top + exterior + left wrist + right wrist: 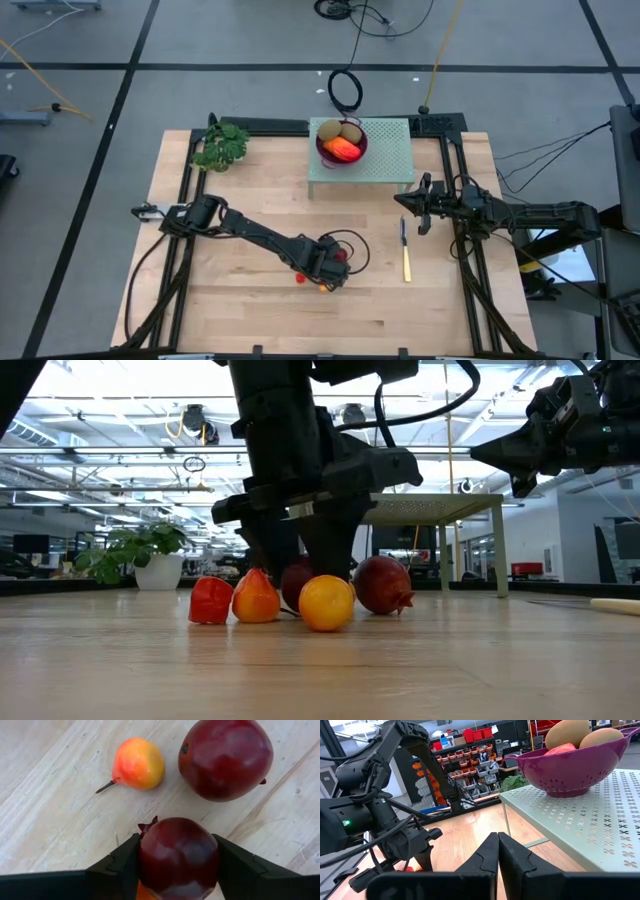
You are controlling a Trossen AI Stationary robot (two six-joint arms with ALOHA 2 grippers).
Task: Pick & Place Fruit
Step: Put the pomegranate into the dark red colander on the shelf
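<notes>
While the left gripper (177, 870) closes its jaws around a dark red pomegranate (178, 856) low in the frame's centre, its glossy round skin could slip free; the right gripper (497, 851) waits shut at right.

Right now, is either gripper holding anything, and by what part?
The left gripper has its fingers against the two sides of a dark red round fruit on the table. The right gripper is shut and empty.

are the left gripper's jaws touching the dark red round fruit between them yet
Touching. The left wrist view shows the left gripper with both dark jaws pressed flush against the sides of the dark red round fruit, no gap on either side.
</notes>
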